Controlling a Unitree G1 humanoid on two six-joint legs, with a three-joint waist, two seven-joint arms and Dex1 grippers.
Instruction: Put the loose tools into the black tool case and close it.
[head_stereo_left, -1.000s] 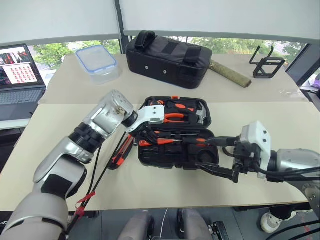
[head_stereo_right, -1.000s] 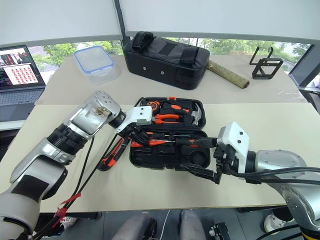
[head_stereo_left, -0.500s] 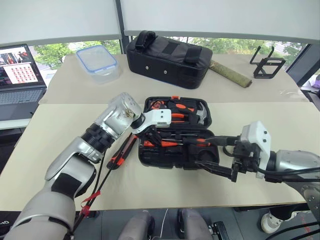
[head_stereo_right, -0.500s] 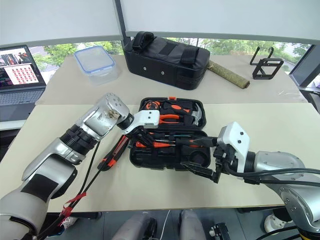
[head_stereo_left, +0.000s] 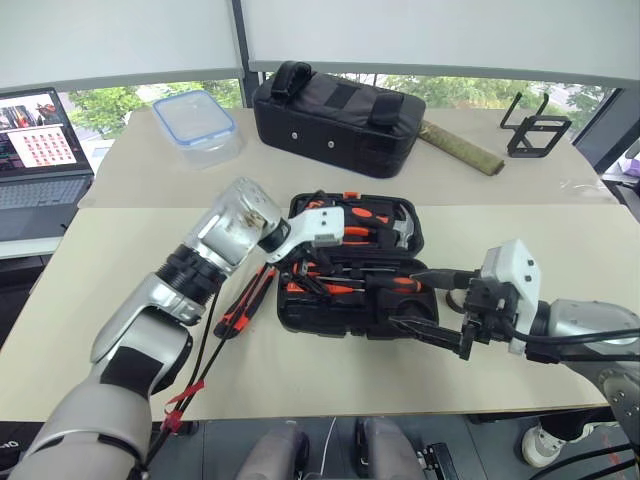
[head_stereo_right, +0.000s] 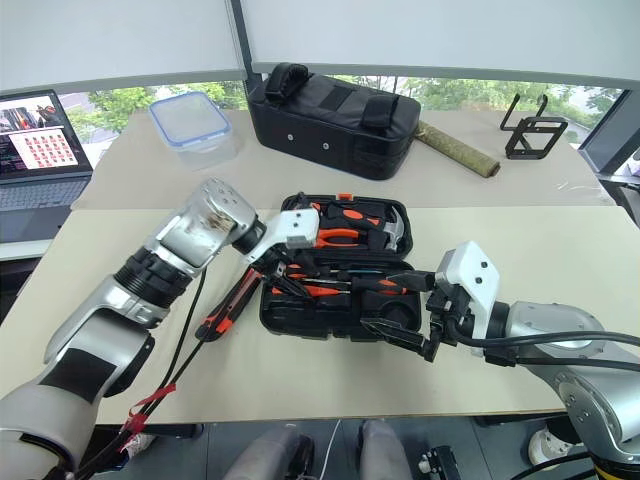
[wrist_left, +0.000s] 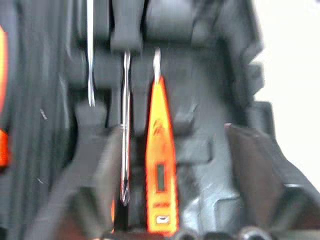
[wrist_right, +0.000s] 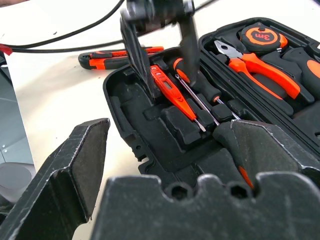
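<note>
The black tool case (head_stereo_left: 345, 322) lies open mid-table. Its near half holds the small red screwdriver (wrist_right: 172, 92) and a black-and-orange screwdriver (wrist_right: 200, 95), side by side in slots. My left gripper (head_stereo_left: 302, 275) hangs just above that half, open, its fingers (wrist_right: 140, 55) straddling the red screwdriver without holding it. The orange-black utility knife (head_stereo_left: 240, 305) lies on the table just left of the case. My right gripper (head_stereo_left: 425, 305) hovers open at the case's right front corner, holding nothing.
The case's far half holds orange-handled pliers (wrist_right: 255, 62), a hammer (head_stereo_left: 400, 232) and a tape measure (wrist_right: 260, 36). Behind are a black fabric bag (head_stereo_left: 335, 115), a clear blue-rimmed box (head_stereo_left: 195, 125), a laptop (head_stereo_left: 40, 150) and a black stand (head_stereo_left: 535, 130).
My left gripper has opened and lifted a little off the near half of the case. The red screwdriver stays in its slot. The right arm has kept still.
</note>
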